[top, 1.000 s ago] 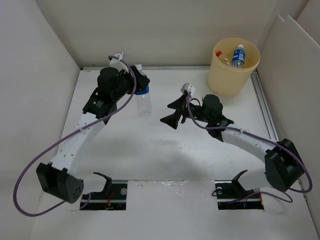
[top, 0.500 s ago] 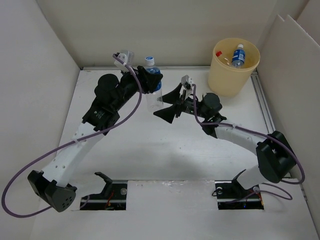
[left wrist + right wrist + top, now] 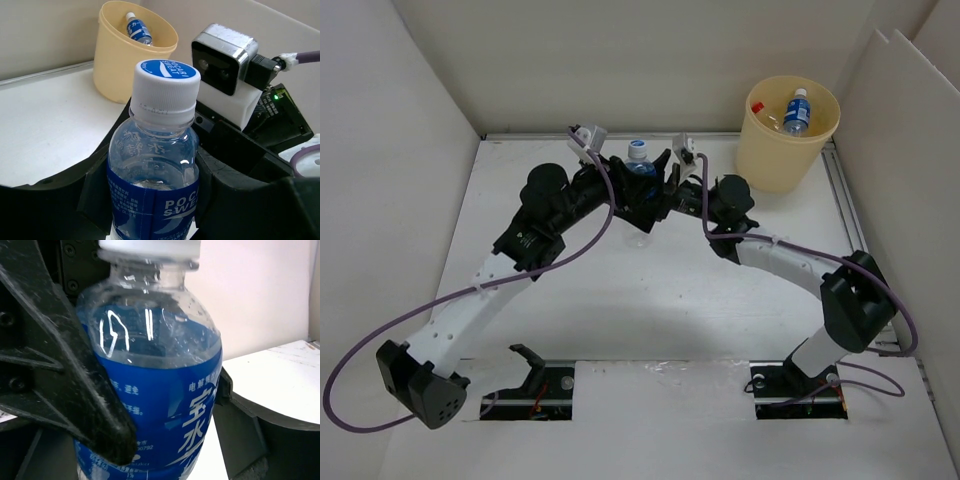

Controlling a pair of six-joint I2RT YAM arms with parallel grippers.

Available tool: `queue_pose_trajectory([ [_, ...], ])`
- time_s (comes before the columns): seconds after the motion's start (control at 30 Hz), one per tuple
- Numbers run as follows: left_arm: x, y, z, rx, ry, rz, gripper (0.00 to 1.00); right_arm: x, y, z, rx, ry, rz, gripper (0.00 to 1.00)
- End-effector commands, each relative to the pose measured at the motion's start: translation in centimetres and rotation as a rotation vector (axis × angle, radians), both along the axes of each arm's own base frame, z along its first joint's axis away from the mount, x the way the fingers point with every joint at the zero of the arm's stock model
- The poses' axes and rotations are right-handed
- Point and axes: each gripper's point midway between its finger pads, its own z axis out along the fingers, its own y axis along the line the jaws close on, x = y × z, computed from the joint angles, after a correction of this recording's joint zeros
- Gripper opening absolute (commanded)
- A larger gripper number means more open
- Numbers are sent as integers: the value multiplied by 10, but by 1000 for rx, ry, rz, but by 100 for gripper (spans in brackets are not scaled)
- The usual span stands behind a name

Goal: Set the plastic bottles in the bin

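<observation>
A clear plastic bottle [image 3: 639,160] with a blue label and white cap stands upright in the air at the middle back. My left gripper [image 3: 626,186] is shut on its labelled body [image 3: 155,165], one finger on each side. From the opposite side, my right gripper [image 3: 661,188] stands open around the same bottle [image 3: 160,390]; a dark finger [image 3: 75,380] of my left gripper crosses its left flank and a finger of the right one sits close by its right edge. The pale yellow bin [image 3: 785,155] is at the back right. Inside it lie a blue-labelled bottle [image 3: 796,110] and a red-capped one [image 3: 758,107].
White walls close in the table on the left, back and right. A metal rail [image 3: 850,215] runs along the right side beside the bin. In the left wrist view the right arm's camera [image 3: 225,60] sits just behind the bottle, with the bin [image 3: 120,65] beyond.
My left gripper has carried the bottle rightward and lifted it toward the middle back. My right gripper has swung left to meet it and now straddles the bottle, jaws slightly narrower.
</observation>
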Motion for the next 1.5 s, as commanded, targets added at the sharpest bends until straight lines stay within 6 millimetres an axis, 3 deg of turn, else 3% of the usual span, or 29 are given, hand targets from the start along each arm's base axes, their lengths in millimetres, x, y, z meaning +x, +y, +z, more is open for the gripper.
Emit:
queue_pose_trajectory([
  [0.0, -17, 7, 43, -90, -98, -11, 0, -9, 4, 25, 61, -72, 14, 95],
  [0.03, -20, 9, 49, -102, -114, -11, 0, -10, 3, 23, 63, -74, 14, 95],
  [0.17, -20, 11, 58, -121, -123, 0, 0, -9, 8, 14, 62, -53, 19, 73],
  [0.2, -18, 12, 59, -122, -122, 12, 0, -10, 8, 16, 68, -60, 19, 49],
  [0.27, -20, 18, 61, -131, -129, 33, 0, -10, 9, 12, 65, -51, 31, 24],
  [0.3, -18, 20, 61, -133, -128, 48, 0, -10, 9, 12, 66, -52, 32, 2],
  [0.33, -15, 22, 62, -145, -117, 71, 11, -9, 10, 10, 57, -41, 31, 0],
  [0.4, -8, 33, 60, -166, -75, 147, 91, 2, 7, 5, 36, -11, 5, 0],
  [0.43, -6, 39, 58, -176, -53, 185, 100, 13, 4, 4, 23, -18, -21, 0],
  [0.47, -6, 44, 65, -186, -45, 207, 100, 26, -2, 5, 2, -35, -58, 0],
  [0.53, 2, 58, 56, -168, 27, 304, 100, 69, -30, 9, -41, -30, -157, 0],
  [0.57, 0, 66, 68, -175, 24, 333, 100, 89, -43, 11, -59, -37, -205, 0],
  [0.6, 4, 72, 52, -129, 93, 381, 100, 103, -56, 13, -84, -21, -234, 0],
  [0.63, 6, 81, 50, -124, 117, 436, 100, 131, -86, 36, -71, -54, -302, 0],
  [0.7, 4, 89, 42, -93, 156, 471, 100, 163, -119, 47, -72, -53, -385, 0],
  [0.73, 2, 91, 28, -49, 194, 476, 100, 185, -154, 67, -66, -68, -465, 0],
  [0.83, -4, 91, -3, 15, 251, 463, 100, 226, -205, 78, -42, -58, -592, 0],
  [0.87, -6, 90, -13, 29, 264, 454, 100, 239, -236, 93, -22, -74, -658, 0],
  [0.9, -7, 91, -22, 41, 275, 455, 100, 248, -252, 94, -10, -65, -696, 0],
  [0.93, -10, 88, -48, 73, 318, 443, 100, 260, -267, 87, 7, -23, -728, 0],
  [0.97, -15, 83, -46, 48, 302, 396, 100, 273, -295, 85, 28, 3, -808, 0],
  [1.03, -19, 80, -72, 74, 317, 372, 100, 283, -319, 93, 59, 3, -877, 0],
  [1.2, -32, 85, -73, 37, 283, 347, 100, 305, -384, 106, 142, 27, -1093, 0],
  [1.3, -41, 91, -74, 29, 291, 348, 100, 326, -403, 91, 84, 72, -1147, 8],
  [1.33, -43, 93, -74, 24, 299, 349, 100, 327, -405, 104, 85, 52, -1159, 10],
  [1.37, -46, 94, -73, 16, 304, 349, 100, 330, -414, 102, 74, 56, -1184, 20],
  [1.4, -51, 98, -69, 5, 293, 348, 100, 334, -417, 97, 66, 63, -1198, 37],
  [1.43, -52, 101, -74, 15, 301, 360, 100, 334, -424, 102, 62, 52, -1221, 60],
  [1.47, -54, 102, -71, 7, 294, 359, 100, 337, -425, 96, 48, 61, -1225, 100],
])
